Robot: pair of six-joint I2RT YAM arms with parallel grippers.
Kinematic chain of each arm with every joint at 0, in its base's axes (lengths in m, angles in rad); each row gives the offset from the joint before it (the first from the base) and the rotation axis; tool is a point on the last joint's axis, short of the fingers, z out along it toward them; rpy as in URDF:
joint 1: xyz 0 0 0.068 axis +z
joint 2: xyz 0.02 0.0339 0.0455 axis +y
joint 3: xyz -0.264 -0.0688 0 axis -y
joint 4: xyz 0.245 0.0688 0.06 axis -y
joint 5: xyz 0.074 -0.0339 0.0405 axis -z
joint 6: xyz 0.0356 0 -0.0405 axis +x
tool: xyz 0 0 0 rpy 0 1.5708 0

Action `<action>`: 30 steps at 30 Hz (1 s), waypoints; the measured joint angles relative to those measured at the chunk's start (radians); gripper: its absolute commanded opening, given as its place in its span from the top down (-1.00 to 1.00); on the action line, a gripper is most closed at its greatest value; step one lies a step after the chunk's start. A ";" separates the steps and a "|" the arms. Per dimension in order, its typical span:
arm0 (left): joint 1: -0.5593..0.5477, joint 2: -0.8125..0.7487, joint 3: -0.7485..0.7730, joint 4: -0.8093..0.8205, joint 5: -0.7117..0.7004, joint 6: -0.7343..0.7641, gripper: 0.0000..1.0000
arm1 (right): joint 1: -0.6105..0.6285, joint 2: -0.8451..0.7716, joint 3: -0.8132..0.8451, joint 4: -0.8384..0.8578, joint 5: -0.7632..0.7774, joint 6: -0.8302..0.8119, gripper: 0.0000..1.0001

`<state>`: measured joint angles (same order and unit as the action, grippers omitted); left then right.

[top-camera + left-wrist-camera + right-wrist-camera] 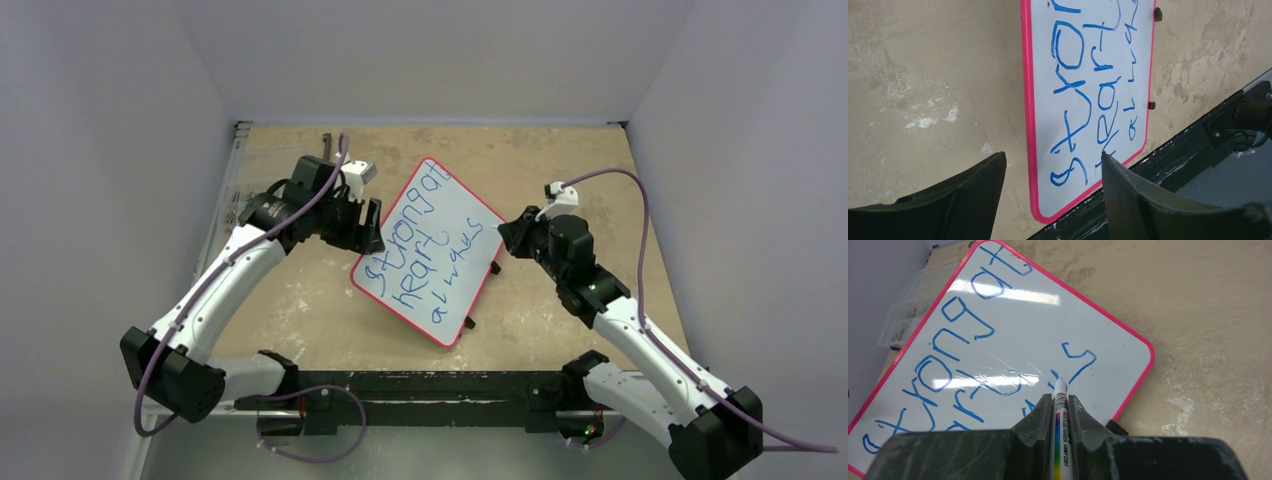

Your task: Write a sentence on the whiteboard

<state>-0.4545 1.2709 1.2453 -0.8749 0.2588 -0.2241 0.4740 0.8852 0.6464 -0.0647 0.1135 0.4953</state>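
The whiteboard (474, 214) with its pink frame lies tilted on the tan table, mid-scene. The sentence (418, 236) runs across it in blue slanted lines, reading roughly "strong at heart always". My left gripper (370, 228) hovers at the board's left edge. In the left wrist view its jaws (1053, 167) stand wide open, straddling the near corner of the whiteboard (1040, 100) without touching it. My right gripper (1060, 398) is shut on a white marker (1062, 440) with a rainbow stripe. The marker's tip sits over the last blue word on the whiteboard (1118, 355).
Two small black feet (495, 267) stick out on the board's right side. A clear plastic box (903, 315) sits at the table's left edge. A dark tool (327, 143) lies at the back. A black rail (430, 385) runs along the near edge, and grey walls close in three sides.
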 measured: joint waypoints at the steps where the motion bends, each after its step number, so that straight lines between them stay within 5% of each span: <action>1: 0.000 -0.014 0.013 -0.012 0.000 0.002 -0.37 | 0.000 -0.003 0.000 -0.004 0.000 0.000 1.00; 9: -0.006 -0.142 0.046 -0.109 -0.003 0.017 -0.08 | 0.000 -0.018 -0.001 -0.017 0.000 0.000 1.00; 17: -0.006 -0.212 -0.002 -0.150 -0.029 0.037 -0.25 | 0.000 -0.039 -0.023 -0.033 -0.002 0.001 1.00; 30: 0.102 -0.111 -0.093 0.017 0.130 0.006 -0.07 | 0.000 -0.085 -0.034 -0.052 -0.001 0.001 1.00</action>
<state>-0.3523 1.1599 1.1522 -0.8581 0.3889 -0.2176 0.4740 0.7998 0.6125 -0.1165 0.1123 0.4965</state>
